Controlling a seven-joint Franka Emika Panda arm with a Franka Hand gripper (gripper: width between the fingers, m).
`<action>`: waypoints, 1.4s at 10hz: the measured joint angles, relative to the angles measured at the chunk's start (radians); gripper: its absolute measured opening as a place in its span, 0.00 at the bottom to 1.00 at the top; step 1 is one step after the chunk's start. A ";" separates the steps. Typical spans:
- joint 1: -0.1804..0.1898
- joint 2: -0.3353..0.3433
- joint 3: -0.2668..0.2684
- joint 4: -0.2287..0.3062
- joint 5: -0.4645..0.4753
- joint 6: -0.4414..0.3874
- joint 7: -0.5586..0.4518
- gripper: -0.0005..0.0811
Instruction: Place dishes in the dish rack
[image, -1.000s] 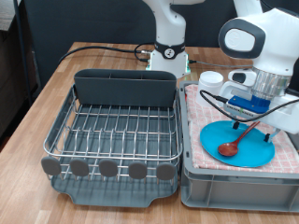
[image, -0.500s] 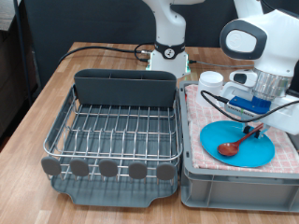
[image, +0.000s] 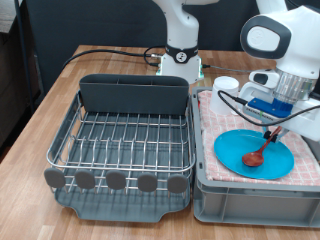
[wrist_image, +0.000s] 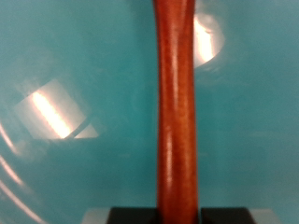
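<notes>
Exterior view: gripper (image: 272, 132) pinching top of wooden spoon (image: 258, 152), spoon hanging slanted, bowl end touching blue plate (image: 232, 150). Dish rack (image: 125, 140) sitting well apart, toward exterior view's left.

Dish rack (image: 120, 135) wire bed open from above; tall rear compartment (image: 134, 93) blocks; mug (image: 227, 86) apparently behind plate (image: 254, 152).

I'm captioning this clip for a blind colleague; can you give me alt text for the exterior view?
The gripper holds a reddish-brown wooden spoon by its handle, bowl end over a light-blue plate on a pink checked cloth at the exterior view's right. The wire dish rack, at the left, has no dishes in it.
</notes>
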 joint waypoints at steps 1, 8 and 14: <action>-0.004 -0.032 0.012 -0.004 0.040 -0.021 -0.031 0.12; -0.052 -0.296 0.071 -0.074 0.514 -0.229 -0.350 0.12; -0.065 -0.435 0.057 -0.180 0.555 -0.227 -0.121 0.12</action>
